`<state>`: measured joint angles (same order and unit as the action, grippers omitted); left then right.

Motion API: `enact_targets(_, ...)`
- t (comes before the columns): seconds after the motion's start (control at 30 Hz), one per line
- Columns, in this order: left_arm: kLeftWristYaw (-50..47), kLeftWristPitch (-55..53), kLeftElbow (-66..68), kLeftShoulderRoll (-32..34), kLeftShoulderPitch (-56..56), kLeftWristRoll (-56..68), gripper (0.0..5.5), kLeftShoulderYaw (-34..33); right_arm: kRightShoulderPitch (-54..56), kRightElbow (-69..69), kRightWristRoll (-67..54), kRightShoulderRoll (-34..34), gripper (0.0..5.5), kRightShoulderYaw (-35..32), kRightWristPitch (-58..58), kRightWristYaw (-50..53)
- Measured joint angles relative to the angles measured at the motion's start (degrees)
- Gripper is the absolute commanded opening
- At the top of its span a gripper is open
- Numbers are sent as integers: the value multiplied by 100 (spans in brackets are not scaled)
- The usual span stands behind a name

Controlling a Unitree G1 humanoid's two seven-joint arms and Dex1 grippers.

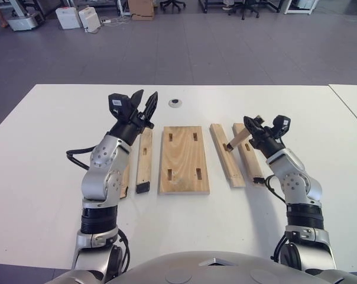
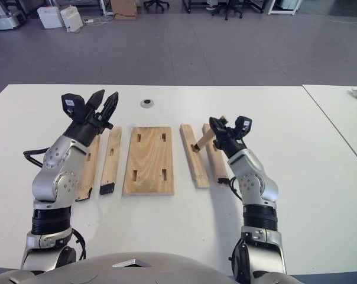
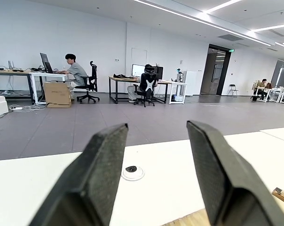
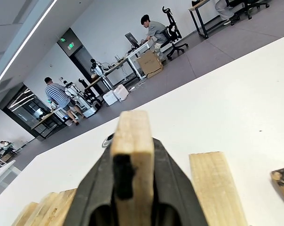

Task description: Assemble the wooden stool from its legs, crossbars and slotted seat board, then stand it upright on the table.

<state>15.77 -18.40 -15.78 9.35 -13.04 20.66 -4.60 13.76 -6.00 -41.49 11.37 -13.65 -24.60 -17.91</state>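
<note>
The slotted seat board [image 1: 184, 158] lies flat mid-table. Two wooden legs [image 1: 144, 158] lie to its left, the outer one partly hidden under my left arm. Two more legs [image 1: 226, 155] lie to its right. My right gripper [image 1: 253, 126] is shut on a short crossbar [image 1: 239, 139], which slants down until its lower end meets the inner right leg. The crossbar [image 4: 131, 141] stands between the fingers in the right wrist view. My left gripper [image 1: 143, 106] hangs open above the far ends of the left legs, its fingers [image 3: 92, 183] spread with nothing between them.
A round grey grommet [image 1: 175, 103] sits in the table behind the board. A second white table [image 1: 353, 100] adjoins at the right. Bare tabletop [image 1: 42, 148] spreads to the left and along the front edge.
</note>
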Motion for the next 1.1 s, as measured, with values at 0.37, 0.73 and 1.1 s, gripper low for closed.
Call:
enact_targets(0.37, -27, 3, 0, -29, 91, -58, 231, 15, 179, -404, 469, -136, 40, 57, 523, -313)
enact_targets(0.73, -46, 4, 0, -76, 97, -63, 231, 57, 159, -176, 459, -295, 40, 17, 572, -556)
enact_targets(1.1, -48, 7, 1, -88, 126, -97, 231, 103, -58, -128, 691, -286, 40, 89, 577, -569)
